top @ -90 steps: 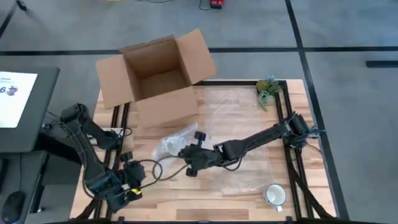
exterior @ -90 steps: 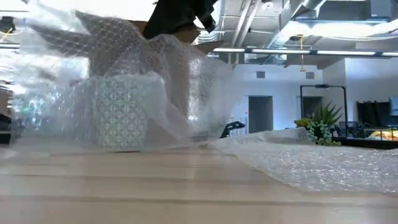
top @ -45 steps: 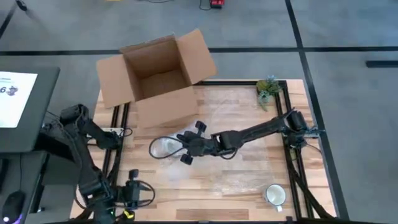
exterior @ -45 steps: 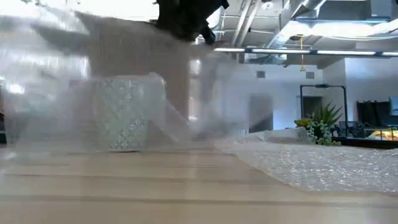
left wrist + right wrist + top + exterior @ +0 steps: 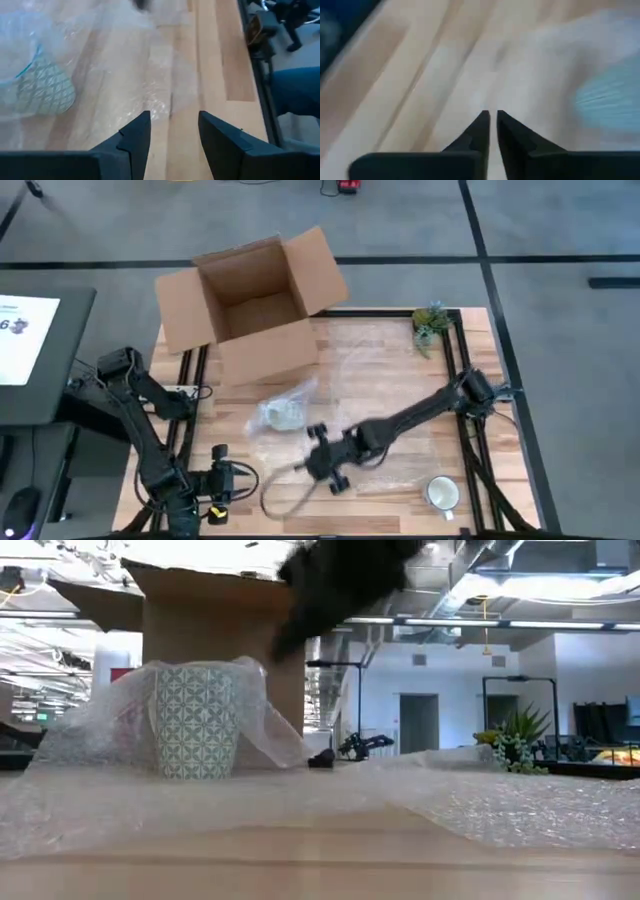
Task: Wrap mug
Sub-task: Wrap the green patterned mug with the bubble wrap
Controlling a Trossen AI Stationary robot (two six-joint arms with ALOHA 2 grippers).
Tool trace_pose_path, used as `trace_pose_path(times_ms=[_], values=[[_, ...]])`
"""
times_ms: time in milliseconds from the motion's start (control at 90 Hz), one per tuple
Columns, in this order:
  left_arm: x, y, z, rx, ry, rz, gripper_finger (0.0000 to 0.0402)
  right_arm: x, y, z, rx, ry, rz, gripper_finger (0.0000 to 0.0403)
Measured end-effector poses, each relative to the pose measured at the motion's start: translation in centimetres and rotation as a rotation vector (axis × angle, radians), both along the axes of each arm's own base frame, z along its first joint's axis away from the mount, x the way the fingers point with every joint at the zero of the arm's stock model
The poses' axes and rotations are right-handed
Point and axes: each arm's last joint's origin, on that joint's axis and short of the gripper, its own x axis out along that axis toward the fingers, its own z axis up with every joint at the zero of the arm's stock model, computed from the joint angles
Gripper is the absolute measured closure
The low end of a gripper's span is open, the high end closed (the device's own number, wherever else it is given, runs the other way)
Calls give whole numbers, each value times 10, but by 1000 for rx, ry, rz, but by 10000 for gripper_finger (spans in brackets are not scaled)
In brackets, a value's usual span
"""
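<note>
A patterned mug point(image 5: 195, 720) stands upright on the table, left of middle, with clear bubble wrap point(image 5: 80, 740) bunched round its sides; in the high view the mug point(image 5: 281, 416) shows through the wrap. More of the bubble wrap point(image 5: 385, 405) lies flat toward the right. My right gripper point(image 5: 326, 463) hovers near-right of the mug, raised, with its fingers shut point(image 5: 491, 127). My left gripper point(image 5: 172, 131) is open over bare wood near the front left corner point(image 5: 226, 482), holding nothing. My right gripper is shut above the bubble wrap, but motion blur hides what is beyond its fingertips. I cannot tell whether a layer of wrap is between them.
An open cardboard box point(image 5: 250, 310) stands at the far left of the table. A small plant point(image 5: 431, 326) is at the far right corner, and a second mug point(image 5: 442, 493) sits at the near right. Black frame rails point(image 5: 478, 450) border the table.
My right gripper first shifted a little toward the far left, beside the mug, then moved back toward the near edge. The wrap that stood raised over the mug has dropped; it now lies low around and in front of the mug. My left gripper drew back toward the near edge.
</note>
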Motion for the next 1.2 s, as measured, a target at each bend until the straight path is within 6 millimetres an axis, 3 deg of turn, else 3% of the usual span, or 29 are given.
trace_pose_path(times_ms=[122,233,367,578,700,856,1056,1200], values=[[0,1,0,-18,2,22,258,4,18,-34,-39,23,71,296],[0,1,0,-25,3,26,258,10,18,-62,-52,50,24,252],[-1,1,-1,-20,13,19,258,17,13,-76,-34,46,-91,260],[0,16,-4,38,39,133,258,15,15,-71,-16,32,-120,389],[-1,36,-6,108,64,276,258,9,20,-62,-6,26,-156,396],[6,54,-19,142,129,360,258,-4,42,-49,21,12,-124,402],[10,61,-23,163,182,368,258,-22,71,-41,91,22,-88,403],[8,64,-23,189,211,372,258,-27,81,-40,106,10,-96,403]])
